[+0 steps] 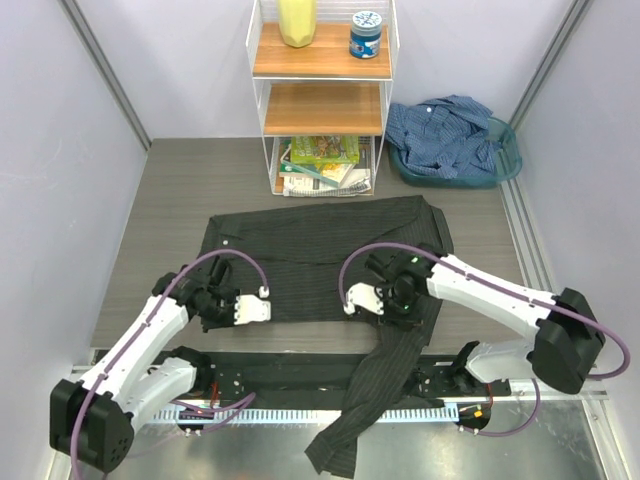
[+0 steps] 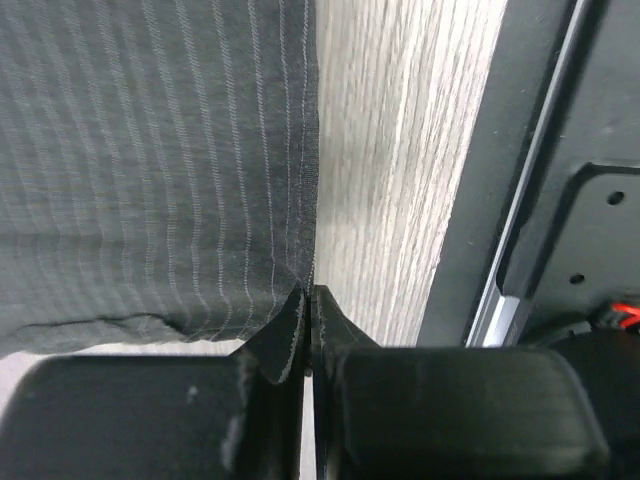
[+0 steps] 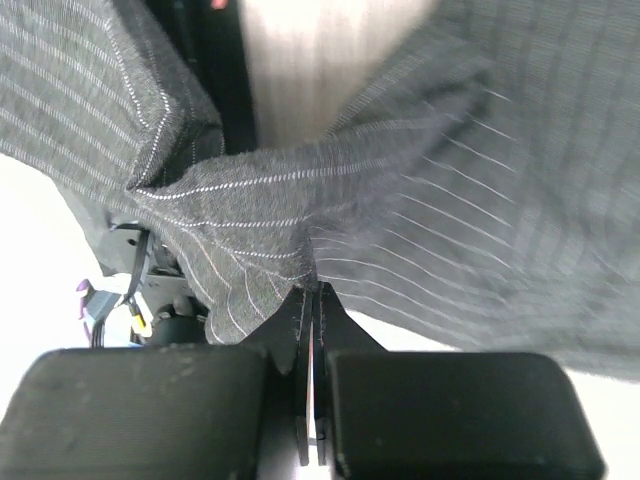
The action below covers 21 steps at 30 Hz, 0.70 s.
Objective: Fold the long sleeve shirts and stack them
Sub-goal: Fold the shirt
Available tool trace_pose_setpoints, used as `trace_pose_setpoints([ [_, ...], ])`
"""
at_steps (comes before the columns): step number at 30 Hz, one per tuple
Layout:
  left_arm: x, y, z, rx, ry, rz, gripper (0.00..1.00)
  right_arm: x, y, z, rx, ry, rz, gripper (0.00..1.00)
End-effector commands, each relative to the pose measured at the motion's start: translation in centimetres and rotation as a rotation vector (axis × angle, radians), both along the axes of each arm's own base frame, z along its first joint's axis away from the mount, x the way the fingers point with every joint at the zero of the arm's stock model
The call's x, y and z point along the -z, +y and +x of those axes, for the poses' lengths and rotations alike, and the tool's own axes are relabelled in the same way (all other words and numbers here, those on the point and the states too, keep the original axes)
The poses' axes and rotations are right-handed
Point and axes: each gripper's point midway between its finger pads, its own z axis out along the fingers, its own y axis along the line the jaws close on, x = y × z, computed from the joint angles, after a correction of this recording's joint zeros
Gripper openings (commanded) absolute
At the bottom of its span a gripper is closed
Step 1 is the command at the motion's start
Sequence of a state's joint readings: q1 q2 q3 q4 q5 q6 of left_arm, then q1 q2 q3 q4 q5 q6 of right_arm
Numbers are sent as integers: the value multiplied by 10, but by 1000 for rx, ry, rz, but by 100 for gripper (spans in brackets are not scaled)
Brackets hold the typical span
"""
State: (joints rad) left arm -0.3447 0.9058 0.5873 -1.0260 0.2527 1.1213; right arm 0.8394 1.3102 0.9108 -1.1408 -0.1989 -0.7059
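Shirt (image 1: 320,250) (charcoal pinstripe) flat on table (image 1: 170,200), near hem (image 1: 305,316) pinched by left gripper (image 1: 266,304) toward its left end and right gripper (image 1: 349,304) beside the dangling sleeve (image 1: 370,400); blue shirt (image 1: 445,130) in far-right basket (image 1: 505,165).

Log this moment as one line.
left end effector: shut on charcoal shirt edge | right end effector: shut on charcoal shirt | blue shirt: in basket

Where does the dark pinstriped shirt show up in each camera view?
Top external: the pinstriped shirt lies spread across the table's middle, one sleeve trailing off the near edge.
Left wrist: the shirt fills the upper left, its edge pinched in the left gripper.
Right wrist: the shirt bunches across the frame, pinched in the right gripper.
Shared landmark: the wood-grain tabletop, showing beside the cloth in every view.
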Motion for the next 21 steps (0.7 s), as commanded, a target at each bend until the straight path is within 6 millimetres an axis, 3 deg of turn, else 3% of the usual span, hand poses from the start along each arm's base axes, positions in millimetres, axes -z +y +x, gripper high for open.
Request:
trace_pose_setpoints([
  [1,-30,-11,5,-13,-6,-68,0,-37,-1,29,13,-135,57,1],
  [9,-45,3,43,-164,-26,-131,0,-78,-10,84,48,-236,66,1],
  [14,-61,3,85,-210,-107,-151,0,-105,-2,125,18,-313,66,1],
  [21,-55,10,127,-246,-117,-123,0,-117,1,192,10,-367,35,1],
])
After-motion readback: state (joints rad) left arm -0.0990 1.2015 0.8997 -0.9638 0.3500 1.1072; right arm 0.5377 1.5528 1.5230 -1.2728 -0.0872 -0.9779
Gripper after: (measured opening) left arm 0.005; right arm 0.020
